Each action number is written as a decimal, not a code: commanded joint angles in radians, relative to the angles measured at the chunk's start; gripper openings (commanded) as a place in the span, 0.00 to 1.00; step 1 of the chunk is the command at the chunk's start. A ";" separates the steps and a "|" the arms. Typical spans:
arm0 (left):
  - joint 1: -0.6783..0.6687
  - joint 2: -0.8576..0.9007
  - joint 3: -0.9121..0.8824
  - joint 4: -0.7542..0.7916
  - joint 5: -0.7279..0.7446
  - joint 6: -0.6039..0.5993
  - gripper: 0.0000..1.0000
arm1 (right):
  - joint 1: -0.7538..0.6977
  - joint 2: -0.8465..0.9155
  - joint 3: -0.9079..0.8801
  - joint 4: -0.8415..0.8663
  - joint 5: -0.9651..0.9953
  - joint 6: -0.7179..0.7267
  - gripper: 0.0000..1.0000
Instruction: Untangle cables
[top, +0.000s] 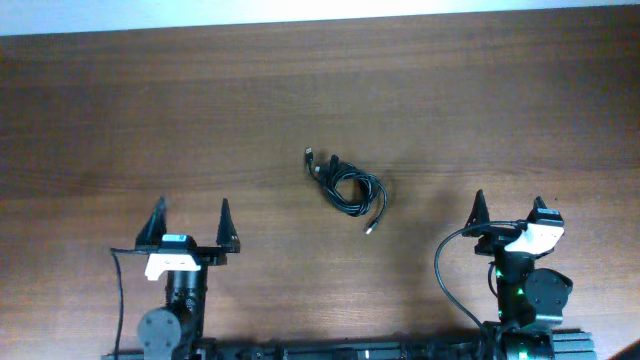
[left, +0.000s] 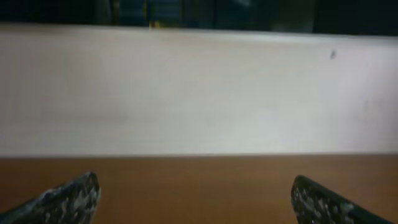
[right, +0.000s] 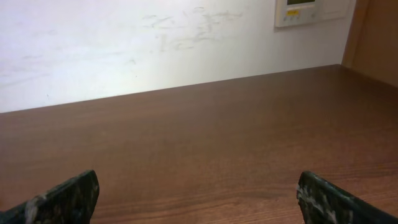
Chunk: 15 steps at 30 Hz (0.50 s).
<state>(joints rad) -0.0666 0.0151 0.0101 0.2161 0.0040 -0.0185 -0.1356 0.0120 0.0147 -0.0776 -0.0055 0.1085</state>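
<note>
The cables lie as one small knotted black bundle near the middle of the brown wooden table, with plug ends sticking out at its upper left and lower right. My left gripper is open and empty at the front left, well away from the bundle. My right gripper is open and empty at the front right, also apart from it. Neither wrist view shows the cables; each shows only its two fingertips, in the left wrist view and the right wrist view, over bare wood.
A white wall runs behind the table's far edge, with a small white wall panel at the upper right. Thick black wires loop beside the right arm's base.
</note>
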 joint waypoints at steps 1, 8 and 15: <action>-0.003 -0.003 0.050 0.006 0.019 0.012 0.99 | 0.005 -0.009 -0.009 0.000 -0.002 0.000 0.99; -0.003 0.134 0.282 -0.155 0.019 0.012 0.99 | 0.005 -0.009 -0.009 0.000 -0.002 0.000 0.99; -0.003 0.462 0.587 -0.397 0.112 0.012 0.99 | 0.005 -0.009 -0.009 0.000 -0.002 0.000 0.99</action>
<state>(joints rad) -0.0662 0.3626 0.4793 -0.1169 0.0364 -0.0185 -0.1356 0.0113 0.0147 -0.0776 -0.0055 0.1089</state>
